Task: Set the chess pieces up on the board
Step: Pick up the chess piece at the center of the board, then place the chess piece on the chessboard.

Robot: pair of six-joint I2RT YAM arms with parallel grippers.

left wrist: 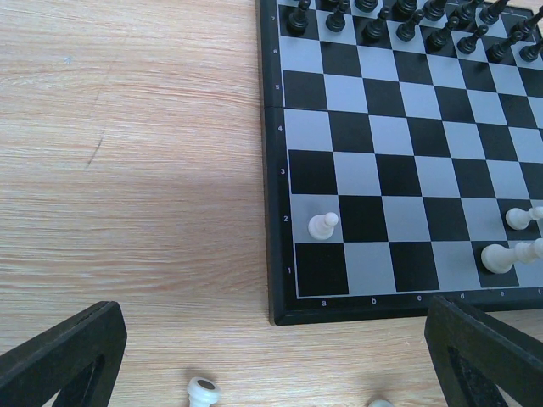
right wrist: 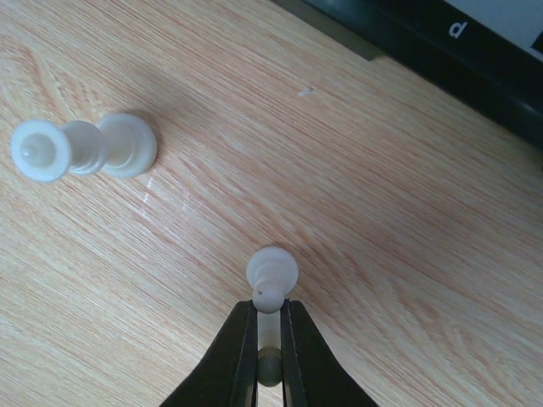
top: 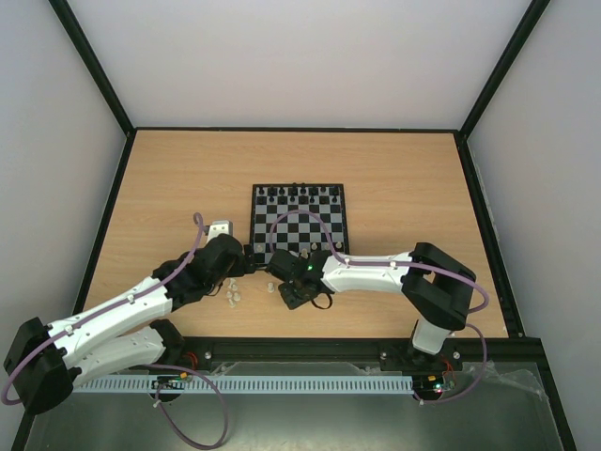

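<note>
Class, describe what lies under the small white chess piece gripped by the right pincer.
Under the cream-white plastic chess piece, clamped in the right pincer, only bare pale wooden tabletop shows. The black fingers cover its upper part, and whether it touches the wood cannot be seen.

Board (left wrist: 399,136) middle lies bare; black pieces (left wrist: 373,27) crowd far edge.

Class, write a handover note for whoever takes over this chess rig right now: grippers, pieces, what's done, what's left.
Left gripper: open, empty, by the a1 corner of the black-and-grey checked board.
Right gripper: shut on a small cream-white plastic chess piece above the wooden table, off the board.
Done: white pawn on a2, two white pieces near the e file; black pieces along the far side.
Left: the held piece and loose white pieces on the table.
</note>
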